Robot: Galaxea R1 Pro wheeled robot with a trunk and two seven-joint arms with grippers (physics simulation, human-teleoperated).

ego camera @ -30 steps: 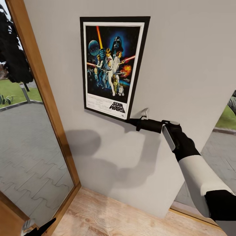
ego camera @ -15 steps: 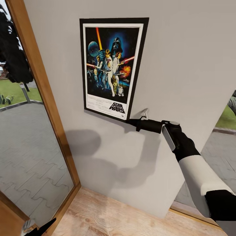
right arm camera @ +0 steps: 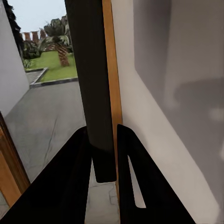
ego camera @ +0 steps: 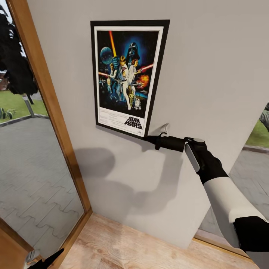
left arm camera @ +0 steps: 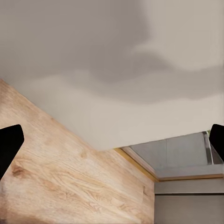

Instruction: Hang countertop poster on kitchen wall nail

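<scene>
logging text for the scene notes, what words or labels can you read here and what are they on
"STAR WARS": black block letters at the right of the white strip below the artwork on the poster, which the right gripper grips at its bottom right corner.
Small print in the white strip beside the title: too small to read.
No other text shows on the wall or the window frame.

The black-framed rectangular paper poster (ego camera: 127, 76) looks glossy. The plain pale grey wall (ego camera: 209, 67) is matt and smooth. The light wooden floor (ego camera: 123, 246) shows grain.

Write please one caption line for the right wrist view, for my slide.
Right pincer shut on the black edge of the poster, held beside the pale wall, with a wooden window frame behind.
</scene>
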